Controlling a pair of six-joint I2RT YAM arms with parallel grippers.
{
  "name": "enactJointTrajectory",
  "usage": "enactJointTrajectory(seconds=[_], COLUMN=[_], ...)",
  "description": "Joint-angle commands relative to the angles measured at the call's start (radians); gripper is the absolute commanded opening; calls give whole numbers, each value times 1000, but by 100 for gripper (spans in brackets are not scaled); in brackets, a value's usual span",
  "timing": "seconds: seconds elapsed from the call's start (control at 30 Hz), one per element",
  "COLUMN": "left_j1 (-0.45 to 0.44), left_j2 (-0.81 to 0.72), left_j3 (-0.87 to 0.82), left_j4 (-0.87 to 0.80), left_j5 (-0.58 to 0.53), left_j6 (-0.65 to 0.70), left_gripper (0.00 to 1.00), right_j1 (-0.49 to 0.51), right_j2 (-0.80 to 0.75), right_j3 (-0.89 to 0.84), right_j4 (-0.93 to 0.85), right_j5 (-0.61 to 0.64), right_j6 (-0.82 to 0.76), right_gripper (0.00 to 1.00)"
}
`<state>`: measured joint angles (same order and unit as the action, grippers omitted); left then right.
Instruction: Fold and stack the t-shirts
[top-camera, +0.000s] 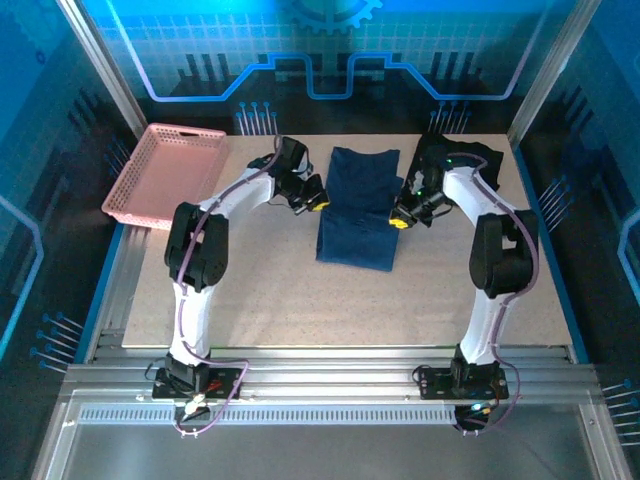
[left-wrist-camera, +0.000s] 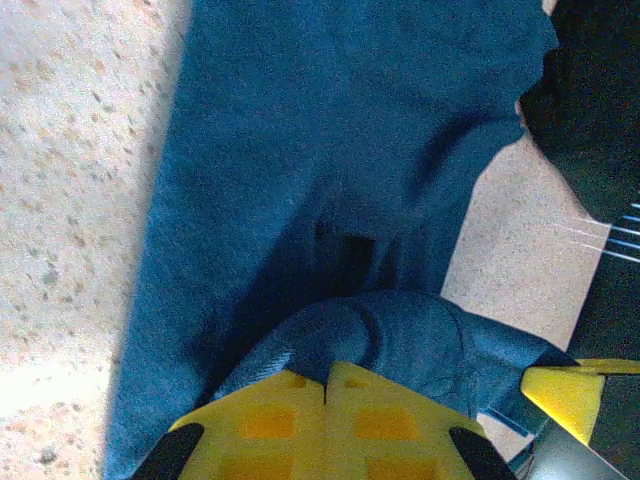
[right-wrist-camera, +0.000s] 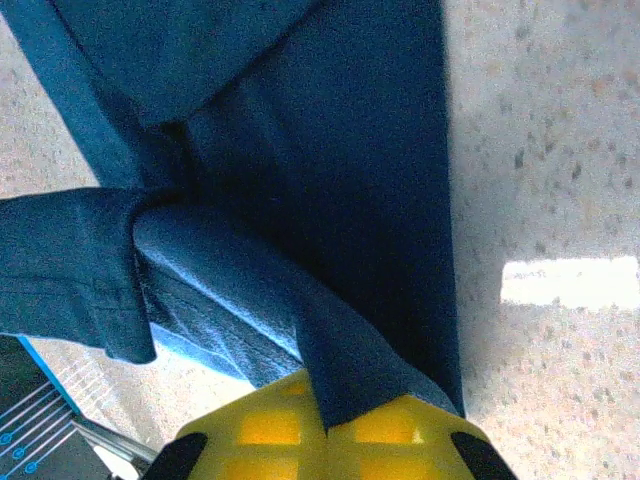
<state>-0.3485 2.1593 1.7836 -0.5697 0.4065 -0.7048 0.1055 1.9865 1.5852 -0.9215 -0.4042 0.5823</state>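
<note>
The navy t-shirt (top-camera: 358, 215), a strip with its long axis running near-to-far, is pinched on its left edge by the closed left gripper (top-camera: 312, 197) and on its right edge by the closed right gripper (top-camera: 402, 218), the black t-shirt (top-camera: 482, 152) lying off its far-right corner.

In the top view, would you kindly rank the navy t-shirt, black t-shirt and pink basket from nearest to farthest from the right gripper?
1. navy t-shirt, pinched in the right gripper, centre.
2. black t-shirt, far right corner.
3. pink basket, far left.
</note>
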Motion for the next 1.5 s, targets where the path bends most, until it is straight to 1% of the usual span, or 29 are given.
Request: enactJointTrajectory(seconds=[0.0,0.2,0.37,0.47,0.57,0.6,0.67,0.73,0.77,0.83,0.9,0.97,1.03,1.07,1.13,1.17,1.2,1.27,1.3,1.33,1.37,1.4,1.43,1.47], left_j1=[28,57,66,69,72,75,84,93,98,110,129,147,155,158,160,158,150,124,107,83,63,43,22,4], left_j2=[27,41,107,171,270,298,336,337,328,312,302,271,228,205,163,135,94,-4,-60,-107,-136,-155,-162,-161], left_j3=[62,80,154,232,351,385,432,448,460,496,540,546,545,545,537,517,468,314,215,125,58,1,-44,-75], left_j4=[-55,-19,-32,-58,-109,-118,-74,24,73,128,149,224,238,235,191,158,119,97,97,97,99,95,96,108], left_j5=[21,31,34,39,48,54,84,120,124,107,92,101,95,98,112,119,117,105,79,47,32,18,11,12], left_j6=[47,34,38,41,50,46,0,-79,-119,-180,-248,-298,-287,-268,-217,-185,-153,-92,-55,-24,0,15,16,19], left_gripper=[0,0,0,0,0,5,25,40,45,47,49,51,55,58,60,60,60,60,60,61,60,57,51,44], right_j1=[-16,-20,-27,-29,-34,-38,-59,-85,-97,-107,-113,-117,-125,-133,-152,-156,-154,-131,-110,-86,-66,-45,-28,-14], right_j2=[56,131,181,221,276,292,324,324,314,286,262,200,124,86,22,-4,-25,-46,-59,-77,-96,-111,-120,-124], right_j3=[78,157,210,244,291,303,323,301,285,271,298,298,258,225,154,130,122,151,154,126,88,27,-29,-75], right_j4=[-33,-47,-52,-58,-51,-36,46,226,333,510,570,613,655,685,726,704,628,382,269,210,204,211,227,254], right_j5=[-13,-26,-18,-19,-18,-22,-79,-162,-193,-223,-232,-228,-215,-219,-238,-250,-263,-239,-199,-163,-149,-144,-137,-132], right_j6=[-18,-10,-4,2,22,38,107,225,299,397,441,438,436,444,460,454,414,260,179,121,93,84,91,100], right_gripper=[0,0,1,3,10,14,28,39,44,50,55,60,69,71,73,74,73,70,65,60,56,48,36,27])
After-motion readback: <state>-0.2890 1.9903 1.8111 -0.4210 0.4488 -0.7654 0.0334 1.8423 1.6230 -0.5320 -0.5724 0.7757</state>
